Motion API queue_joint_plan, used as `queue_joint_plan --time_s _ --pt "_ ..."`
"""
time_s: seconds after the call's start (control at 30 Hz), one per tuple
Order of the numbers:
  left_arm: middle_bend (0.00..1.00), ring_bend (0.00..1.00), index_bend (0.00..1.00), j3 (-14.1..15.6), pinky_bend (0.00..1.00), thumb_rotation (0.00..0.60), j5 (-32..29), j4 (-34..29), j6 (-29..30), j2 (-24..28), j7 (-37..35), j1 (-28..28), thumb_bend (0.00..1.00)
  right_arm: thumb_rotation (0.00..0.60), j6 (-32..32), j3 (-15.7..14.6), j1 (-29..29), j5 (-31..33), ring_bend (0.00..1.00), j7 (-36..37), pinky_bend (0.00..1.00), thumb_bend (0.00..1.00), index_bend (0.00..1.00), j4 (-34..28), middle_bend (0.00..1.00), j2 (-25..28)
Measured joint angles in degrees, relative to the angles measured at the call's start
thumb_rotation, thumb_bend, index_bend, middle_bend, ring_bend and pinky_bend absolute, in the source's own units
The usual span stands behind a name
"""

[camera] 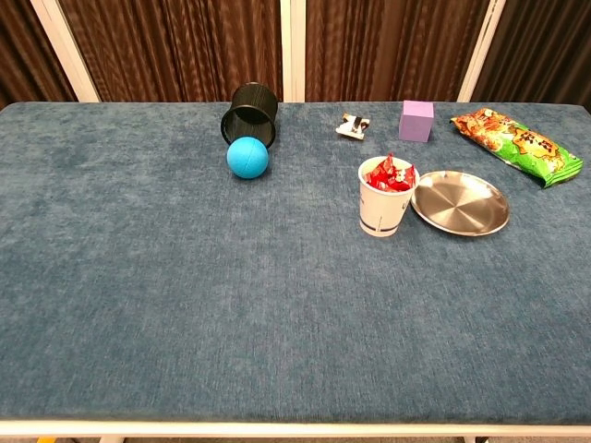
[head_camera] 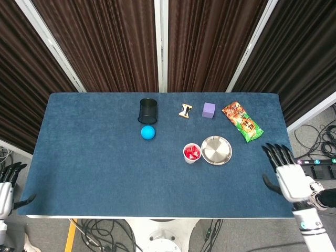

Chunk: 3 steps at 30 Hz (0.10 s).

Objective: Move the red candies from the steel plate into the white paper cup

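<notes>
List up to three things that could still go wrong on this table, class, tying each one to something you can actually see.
1. The red candies are heaped above the rim of the white paper cup, so a knock could spill them.
2. The cup looks light and stands close beside the steel plate; shifting the plate might tip it.
3. The blue ball rests loose by the tipped black cup and could roll if the table is bumped.

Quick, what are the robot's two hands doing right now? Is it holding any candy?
Left hand: open, holding nothing, off the table's left edge.
Right hand: open, fingers spread, holding nothing, no candy.
</notes>
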Motion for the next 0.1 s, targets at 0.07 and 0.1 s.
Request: queue_joint_plan --time_s 0.07,0.1 --pt "0.22 0.15 0.24 -0.04 0.2 0.6 0.13 -0.27 0.34 0.14 0.73 0.02 0.0 0.6 1.23 -0.68 -1.68 -0.57 0.0 0.33 0.0 0.33 0.0 -0.9 0.0 0.87" --pt "0.22 0.15 0.24 -0.07 0.2 0.6 0.17 -0.48 0.5 0.22 1.15 0.02 0.0 0.6 1.98 -0.88 -2.59 -0.87 0.0 0.44 0.0 0.33 0.0 -1.27 0.0 1.15"
